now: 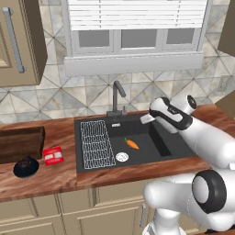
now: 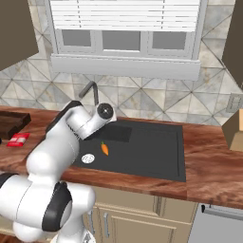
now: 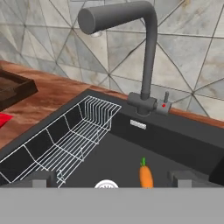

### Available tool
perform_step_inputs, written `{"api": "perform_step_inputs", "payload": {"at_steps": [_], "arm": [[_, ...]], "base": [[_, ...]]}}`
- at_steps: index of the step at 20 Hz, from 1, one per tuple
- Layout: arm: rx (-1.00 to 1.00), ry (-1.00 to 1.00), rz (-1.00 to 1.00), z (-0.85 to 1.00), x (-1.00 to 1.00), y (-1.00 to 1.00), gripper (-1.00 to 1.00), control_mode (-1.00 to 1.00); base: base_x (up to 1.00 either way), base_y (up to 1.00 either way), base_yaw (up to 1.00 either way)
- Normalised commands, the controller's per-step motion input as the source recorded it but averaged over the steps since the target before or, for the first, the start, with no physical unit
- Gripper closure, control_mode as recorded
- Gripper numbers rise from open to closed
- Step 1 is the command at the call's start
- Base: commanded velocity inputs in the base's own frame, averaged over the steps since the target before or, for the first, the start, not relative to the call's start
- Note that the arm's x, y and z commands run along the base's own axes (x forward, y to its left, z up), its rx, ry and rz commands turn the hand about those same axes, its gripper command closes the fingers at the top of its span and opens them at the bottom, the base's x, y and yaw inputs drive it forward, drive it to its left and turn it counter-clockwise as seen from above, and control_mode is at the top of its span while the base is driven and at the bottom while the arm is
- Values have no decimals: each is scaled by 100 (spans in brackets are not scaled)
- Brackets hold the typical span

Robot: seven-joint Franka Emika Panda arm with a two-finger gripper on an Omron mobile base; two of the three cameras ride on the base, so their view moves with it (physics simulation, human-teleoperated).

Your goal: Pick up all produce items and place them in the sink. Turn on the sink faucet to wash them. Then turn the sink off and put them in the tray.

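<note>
Lying in sink (image 1: pixel 158 146) — carrot (image 1: pixel 132 144)

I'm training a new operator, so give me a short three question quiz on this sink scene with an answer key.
1. True or false: the carrot lies in the sink.
2. What stands on the sink's left side? A) wire rack B) tray C) red packet
3. Fill in: the gripper is ____.

Key: 1 true; 2 A; 3 open
</note>
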Motion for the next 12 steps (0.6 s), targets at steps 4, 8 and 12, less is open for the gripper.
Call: {"api": "perform_step_inputs", "payload": {"at_steps": [4, 8, 12], "arm": [[1, -13, 0, 0, 0, -12, -100, -100], [1, -7, 0, 0, 1, -4, -100, -100], [0, -2, 0, 0, 11, 0, -100, -100]], "base": [[0, 0, 0], [0, 0, 0], [0, 0, 0]]}}
